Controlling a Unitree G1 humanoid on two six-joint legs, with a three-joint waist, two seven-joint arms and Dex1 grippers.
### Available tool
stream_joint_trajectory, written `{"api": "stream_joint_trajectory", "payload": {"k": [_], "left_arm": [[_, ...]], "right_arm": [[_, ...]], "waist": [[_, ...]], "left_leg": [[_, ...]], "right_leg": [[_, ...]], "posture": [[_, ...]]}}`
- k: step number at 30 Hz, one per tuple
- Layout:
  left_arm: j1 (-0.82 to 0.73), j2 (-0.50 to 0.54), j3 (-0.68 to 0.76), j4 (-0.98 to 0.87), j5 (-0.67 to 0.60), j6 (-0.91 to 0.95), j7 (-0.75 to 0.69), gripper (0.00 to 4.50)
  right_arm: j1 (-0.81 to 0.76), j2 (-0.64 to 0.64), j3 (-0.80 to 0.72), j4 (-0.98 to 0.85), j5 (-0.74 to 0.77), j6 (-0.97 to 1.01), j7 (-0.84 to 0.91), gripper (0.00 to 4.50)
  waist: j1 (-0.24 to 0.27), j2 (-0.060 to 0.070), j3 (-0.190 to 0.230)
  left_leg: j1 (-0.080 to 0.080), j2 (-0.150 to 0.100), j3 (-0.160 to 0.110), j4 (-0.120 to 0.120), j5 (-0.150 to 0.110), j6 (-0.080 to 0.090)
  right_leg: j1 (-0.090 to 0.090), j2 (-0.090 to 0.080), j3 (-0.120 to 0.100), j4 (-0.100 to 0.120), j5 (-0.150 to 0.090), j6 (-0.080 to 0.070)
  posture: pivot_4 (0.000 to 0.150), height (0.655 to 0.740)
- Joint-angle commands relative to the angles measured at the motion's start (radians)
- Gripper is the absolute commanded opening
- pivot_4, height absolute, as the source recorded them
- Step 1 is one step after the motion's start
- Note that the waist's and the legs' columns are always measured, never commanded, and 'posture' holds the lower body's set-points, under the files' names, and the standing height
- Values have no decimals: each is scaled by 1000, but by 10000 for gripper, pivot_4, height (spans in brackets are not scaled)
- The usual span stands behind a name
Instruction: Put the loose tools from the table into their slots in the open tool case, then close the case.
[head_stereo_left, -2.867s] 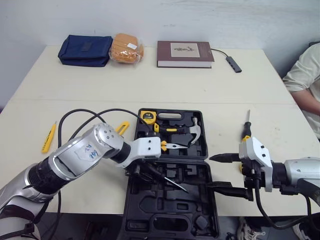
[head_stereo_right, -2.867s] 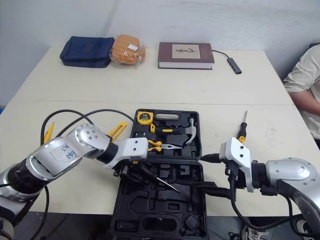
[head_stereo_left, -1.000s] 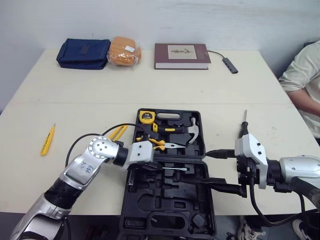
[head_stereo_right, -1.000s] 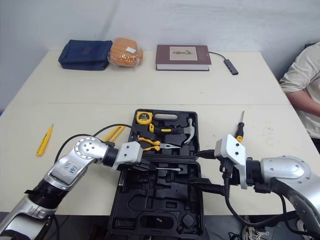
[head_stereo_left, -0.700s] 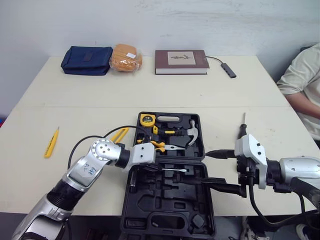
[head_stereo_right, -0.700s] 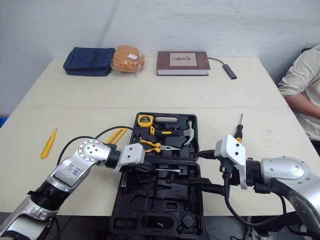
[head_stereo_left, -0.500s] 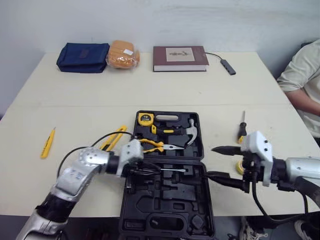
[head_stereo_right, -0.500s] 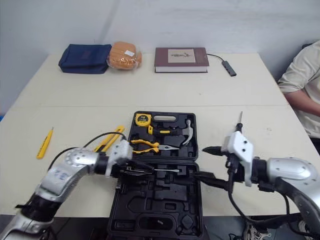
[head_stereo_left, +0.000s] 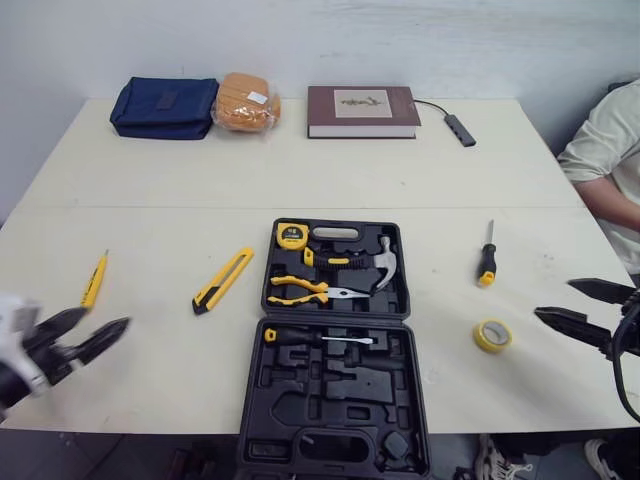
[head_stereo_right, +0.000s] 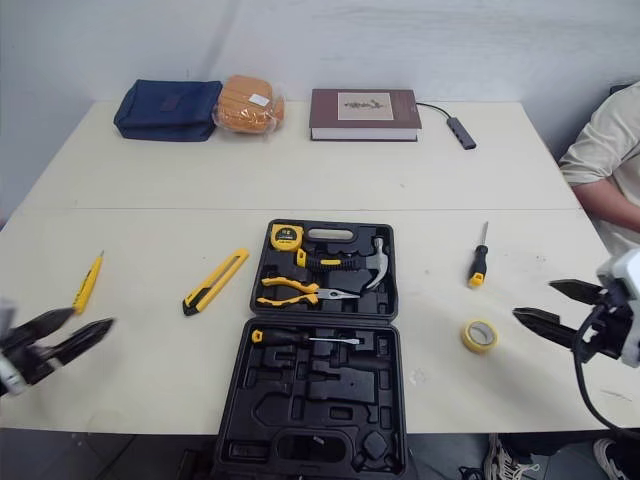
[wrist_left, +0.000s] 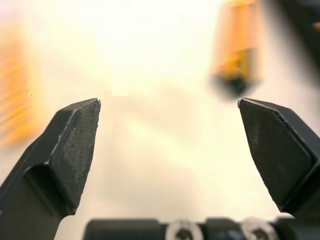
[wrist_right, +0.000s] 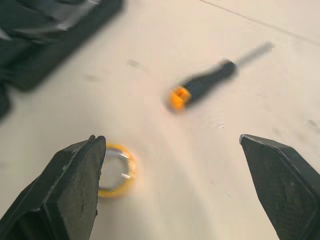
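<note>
Right gripper (head_stereo_left: 553, 298) withdrew beside tape roll (head_stereo_left: 491, 335).

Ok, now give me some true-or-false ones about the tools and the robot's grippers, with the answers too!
1. The tool case is open. True.
2. The yellow tape roll is inside the case. False: it lies on the table, to the right of the case.
3. The left gripper is holding the utility knife. False: its jaws are open and empty, and the knife lies on the table to the left of the case.
4. The hammer sits in the case. True.
5. The right gripper has its jaws open with nothing between them. True.
</note>
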Motion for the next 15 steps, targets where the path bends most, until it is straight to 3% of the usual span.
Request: {"api": "stream_joint_trajectory", "payload": {"k": [1,8,15], "left_arm": [[43,1,109,57,35,-79,25,44394],[68,29,151,153,52,-122,37,44394],[19,46,28,76,21,-69,17,44394]], "right_arm": [[-9,-29,-51,98,-50,-72,26,45000],[-33,-41,-68,240,-113,-131,10,45000],[-64,18,-32,44,-71,-35,-77,45000]], "waist": [[2,0,0],[0,1,1],[-8,4,2]], "left_leg": [[0,0,0,0,0,0],[0,0,0,-1,-5,-4],[0,0,1,-2,-5,-5]], "right_leg": [[0,0,0,0,0,0],[-1,-1,1,0,-2,-3],[-2,-1,1,1,-1,-2]], "posture": [[1500,7400],[1500,7400],[1500,7400]]}}
